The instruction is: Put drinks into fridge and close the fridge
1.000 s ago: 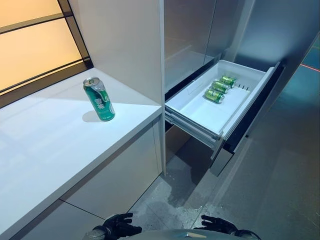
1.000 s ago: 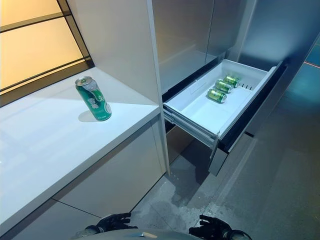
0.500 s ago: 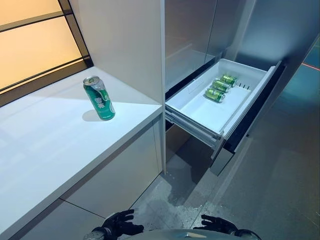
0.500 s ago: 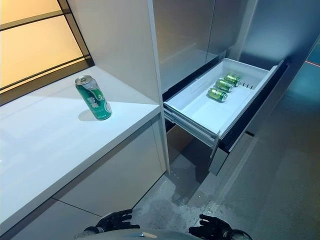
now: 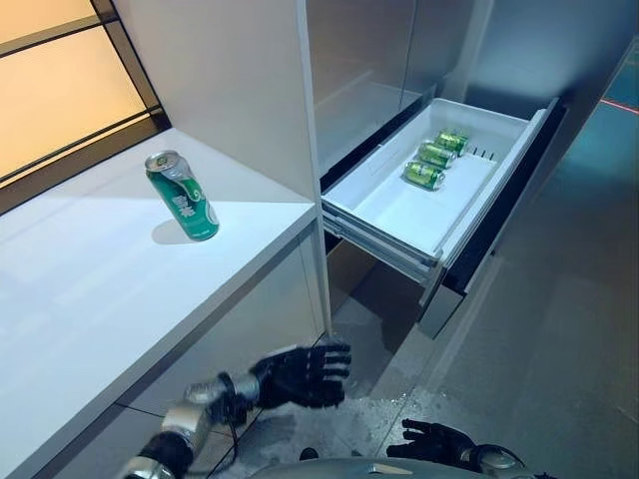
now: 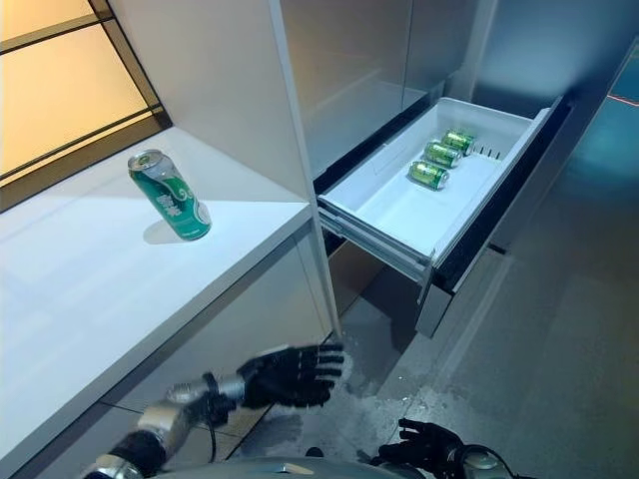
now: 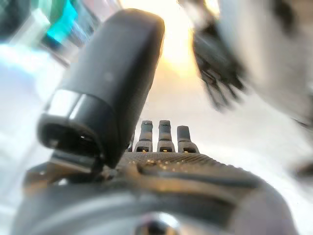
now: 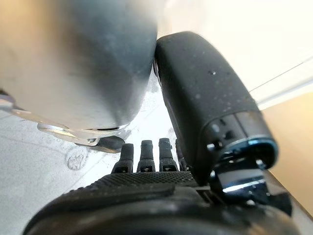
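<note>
A green can (image 5: 183, 196) stands upright on the white counter (image 5: 90, 289), near its right end. The white fridge drawer (image 5: 399, 215) is pulled open to the right, with green cans (image 5: 431, 162) lying at its far end. My left hand (image 5: 297, 375) is open and empty, raised in front of the counter's lower panel, well below the standing can; its straight fingers (image 7: 159, 134) show in the left wrist view. My right hand (image 5: 436, 442) is open and empty, low at the bottom edge above the floor.
A tall white cabinet panel (image 5: 240, 90) rises between the counter and the fridge. The fridge's grey door fronts (image 5: 369, 60) stand behind the drawer. A dark-framed lit window (image 5: 70, 100) runs behind the counter. Grey floor (image 5: 559, 329) lies to the right.
My left hand has risen from the bottom edge and reached forward toward the counter front, fingers spread. The camera has shifted a little. The right hand stays low.
</note>
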Controlling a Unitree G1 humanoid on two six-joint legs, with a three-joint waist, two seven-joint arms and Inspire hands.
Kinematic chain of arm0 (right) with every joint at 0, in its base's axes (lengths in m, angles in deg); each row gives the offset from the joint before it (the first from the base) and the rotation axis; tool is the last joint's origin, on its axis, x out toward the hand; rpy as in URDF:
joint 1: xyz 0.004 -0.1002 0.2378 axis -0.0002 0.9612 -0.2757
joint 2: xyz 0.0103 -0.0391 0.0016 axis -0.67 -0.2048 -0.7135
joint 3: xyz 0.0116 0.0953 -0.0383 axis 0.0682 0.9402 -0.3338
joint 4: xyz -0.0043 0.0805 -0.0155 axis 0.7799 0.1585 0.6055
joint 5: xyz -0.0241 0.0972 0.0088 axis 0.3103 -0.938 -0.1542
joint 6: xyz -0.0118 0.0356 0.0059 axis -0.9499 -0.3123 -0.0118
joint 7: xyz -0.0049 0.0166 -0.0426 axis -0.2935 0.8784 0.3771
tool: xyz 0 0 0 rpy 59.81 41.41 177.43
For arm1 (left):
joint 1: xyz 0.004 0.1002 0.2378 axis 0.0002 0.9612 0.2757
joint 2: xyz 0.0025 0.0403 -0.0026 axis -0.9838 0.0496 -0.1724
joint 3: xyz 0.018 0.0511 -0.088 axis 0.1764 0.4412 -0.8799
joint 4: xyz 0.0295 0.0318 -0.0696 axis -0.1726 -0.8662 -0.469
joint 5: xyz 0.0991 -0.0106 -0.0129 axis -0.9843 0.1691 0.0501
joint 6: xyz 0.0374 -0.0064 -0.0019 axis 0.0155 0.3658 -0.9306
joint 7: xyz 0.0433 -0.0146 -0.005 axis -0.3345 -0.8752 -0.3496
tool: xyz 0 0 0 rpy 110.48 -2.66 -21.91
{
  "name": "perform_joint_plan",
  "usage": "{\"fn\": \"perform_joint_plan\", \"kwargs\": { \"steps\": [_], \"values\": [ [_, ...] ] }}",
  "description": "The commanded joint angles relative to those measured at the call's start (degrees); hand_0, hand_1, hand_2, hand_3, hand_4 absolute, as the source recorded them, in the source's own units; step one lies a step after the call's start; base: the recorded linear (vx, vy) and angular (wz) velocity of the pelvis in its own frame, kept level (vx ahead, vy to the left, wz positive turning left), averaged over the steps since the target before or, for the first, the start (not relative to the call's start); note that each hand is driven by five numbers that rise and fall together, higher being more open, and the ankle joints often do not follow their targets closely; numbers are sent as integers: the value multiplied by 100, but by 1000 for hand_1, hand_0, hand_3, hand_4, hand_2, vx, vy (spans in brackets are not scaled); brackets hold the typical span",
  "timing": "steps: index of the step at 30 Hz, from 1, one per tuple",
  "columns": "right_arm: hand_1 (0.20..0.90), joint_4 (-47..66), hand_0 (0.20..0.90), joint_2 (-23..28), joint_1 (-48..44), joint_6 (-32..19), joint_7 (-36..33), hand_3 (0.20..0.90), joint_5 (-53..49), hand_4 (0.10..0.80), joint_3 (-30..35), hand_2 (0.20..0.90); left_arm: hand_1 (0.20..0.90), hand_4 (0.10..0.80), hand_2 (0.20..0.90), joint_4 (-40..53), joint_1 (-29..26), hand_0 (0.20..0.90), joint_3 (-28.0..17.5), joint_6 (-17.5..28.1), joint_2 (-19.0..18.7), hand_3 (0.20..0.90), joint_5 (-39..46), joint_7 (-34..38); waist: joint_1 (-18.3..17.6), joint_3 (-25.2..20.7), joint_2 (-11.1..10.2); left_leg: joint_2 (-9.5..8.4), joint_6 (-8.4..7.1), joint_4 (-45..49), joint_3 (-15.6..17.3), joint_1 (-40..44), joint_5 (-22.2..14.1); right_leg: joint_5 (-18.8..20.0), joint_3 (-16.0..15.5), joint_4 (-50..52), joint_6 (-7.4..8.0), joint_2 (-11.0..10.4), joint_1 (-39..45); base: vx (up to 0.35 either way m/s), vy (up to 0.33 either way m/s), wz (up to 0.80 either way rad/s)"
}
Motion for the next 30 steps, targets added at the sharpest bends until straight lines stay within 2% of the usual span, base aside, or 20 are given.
{"fn": "perform_joint_plan", "kwargs": {
  "steps": [1, 2, 4, 7, 9, 10, 11, 13, 15, 17, 22, 30],
  "values": [
    [900, -310, 900, 172, -62, -292, 65, 900, 82, 800, -179, 900, 900, 800, 900, 1486, -848, 900, -500, -422, 184, 900, 2191, -520, 41, -154, -3, -175, 174, 198, 156, 5, -760, -99, 39, 253, 412, -31, -273, 0, 0, 0],
    [900, -404, 900, 144, -23, -400, 51, 900, 98, 800, -174, 900, 900, 800, 900, 2067, -961, 900, -636, -359, 175, 900, 2653, -204, 41, -171, -12, -175, 188, 182, 150, 28, -773, -109, 52, 253, 410, -32, -255, 0, 0, 0],
    [900, -445, 900, 100, 33, -466, 15, 900, 116, 800, -181, 900, 900, 800, 900, 2512, -1074, 900, -755, 105, 141, 900, 2965, 146, 38, -194, -24, -183, 202, 162, 130, 57, -788, -120, 75, 239, 410, -27, -226, 0, 0, 0],
    [900, -503, 900, 28, 152, -572, -77, 900, 68, 800, -271, 900, 900, 800, 900, 3198, -1334, 900, -1055, 1351, -118, 900, 3259, 1312, 39, -244, -34, -195, 218, 122, 76, 122, -806, -152, 93, 209, 392, -11, -159, 41, 7, -2],
    [900, -489, 900, -18, 249, -604, -144, 900, 51, 800, -315, 900, 900, 800, 900, 3395, -1498, 900, -1352, 2508, -359, 900, 3085, 2224, 50, -284, -46, -206, 220, 99, 33, 155, -809, -170, 83, 173, 385, -8, -106, 39, 11, -6],
    [900, -499, 900, -33, 275, -622, -159, 900, 42, 800, -328, 900, 900, 800, 900, 3421, -1521, 900, -1464, 2694, -393, 900, 2984, 2433, 59, -299, -48, -210, 217, 96, 20, 161, -809, -180, 81, 168, 382, -6, -95, 45, 8, -9],
    [900, -528, 900, -77, 340, -677, -196, 900, 40, 800, -357, 900, 900, 800, 900, 3403, -1573, 900, -1727, 3360, -472, 900, 2580, 3008, 74, -344, -62, -216, 217, 77, -8, 178, -813, -198, 65, 149, 372, 4, -73, 39, 3, -5],
    [900, -554, 900, -119, 378, -711, -223, 900, 14, 800, -385, 900, 900, 800, 900, 3415, -1618, 900, -1976, 3783, -542, 900, 2315, 3389, 96, -382, -78, -226, 212, 65, -44, 187, -814, -214, 55, 128, 366, 13, -50, 20, 1, -3],
    [900, -592, 900, -173, 391, -720, -251, 900, -4, 800, -429, 900, 900, 800, 900, 3391, -1630, 900, -2355, 4277, -611, 900, 1557, 4076, 133, -442, -102, -225, 196, 46, -85, 193, -807, -241, 25, 115, 351, 22, -29, 34, 4, -1],
    [900, -608, 900, -198, 385, -710, -272, 900, -4, 800, -457, 900, 900, 800, 900, 3406, -1667, 900, -2529, 4376, -714, 900, 1044, 4556, 158, -476, -112, -224, 191, 31, -108, 195, -802, -260, 9, 110, 336, 30, -23, 0, 0, 0],
    [900, -608, 900, -200, 306, -636, -280, 900, -40, 800, -554, 900, 900, 800, 900, 3326, -1823, 900, -2644, 4007, -1084, 900, 103, 5562, 204, -531, -118, -219, 184, 19, -128, 174, -784, -300, -7, 142, 305, 53, -40, 1, 8, 3],
    [900, -502, 900, -165, 192, -444, -274, 900, -88, 800, -636, 900, 900, 800, 900, 2826, -1971, 900, -2522, 3310, -1392, 900, -212, 6204, 210, -522, -96, -217, 177, 34, -98, 179, -771, -324, 33, 192, 303, 64, -41, 0, 0, 0]
  ]
}}
